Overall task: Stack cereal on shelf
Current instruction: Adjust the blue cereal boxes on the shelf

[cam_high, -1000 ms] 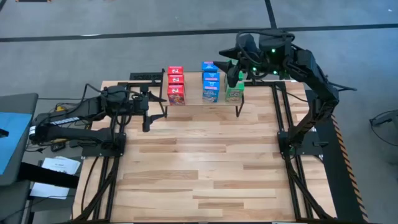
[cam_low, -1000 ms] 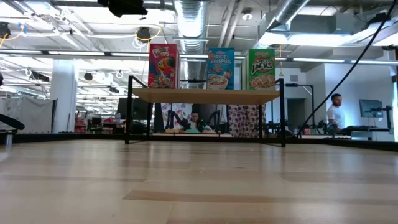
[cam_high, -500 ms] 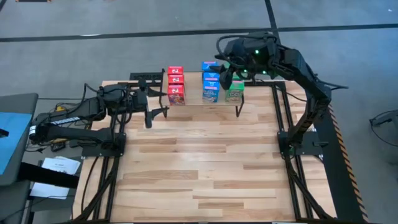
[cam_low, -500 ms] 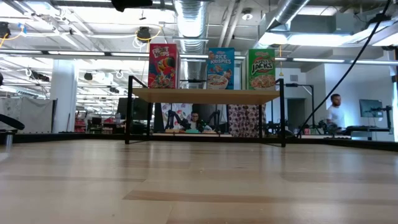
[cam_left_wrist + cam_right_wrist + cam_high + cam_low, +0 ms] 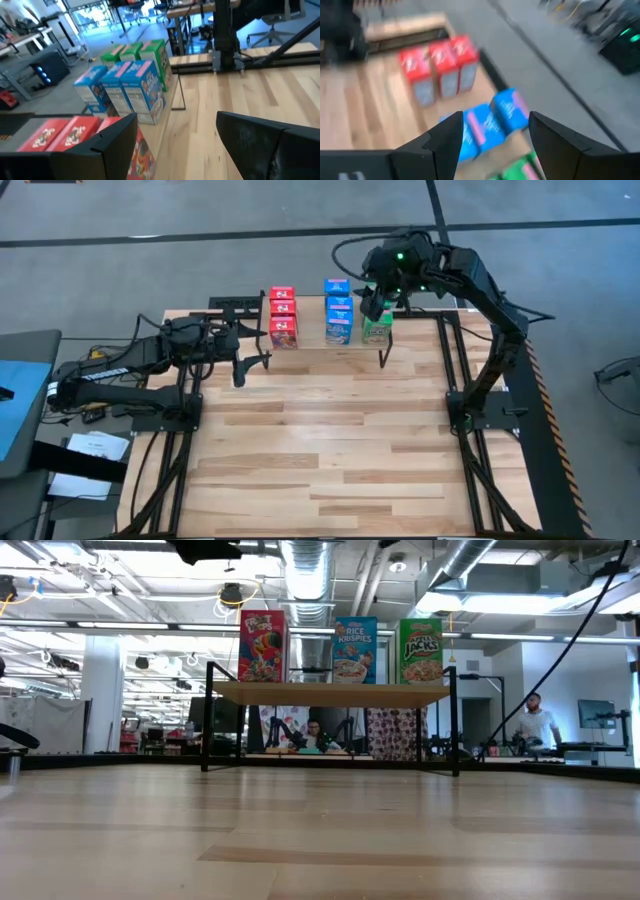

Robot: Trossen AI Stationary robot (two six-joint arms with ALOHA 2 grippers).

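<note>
The shelf [image 5: 330, 693] stands at the table's far middle on thin black legs. On its top stand three rows of cereal boxes: red [image 5: 283, 316], blue [image 5: 338, 310] and green [image 5: 377, 330]. The low view shows the front red [image 5: 262, 645], blue [image 5: 354, 650] and green [image 5: 421, 651] boxes upright. My right gripper [image 5: 492, 125] is open and empty in the air above the green row [image 5: 375, 302], hiding part of it. My left gripper [image 5: 175, 120] is open and empty, raised beside the shelf's left end [image 5: 250, 362].
The slatted wooden tabletop [image 5: 340, 450] stretches bare from the shelf to the near edge. Black frame rails [image 5: 455, 380] run along both sides. People [image 5: 540, 725] and desks show in the room beyond the far edge.
My right arm has moved lower, above the right end of the shelf, and its wrist has turned; the gripper stays over the green and blue rows. The boxes have not moved.
</note>
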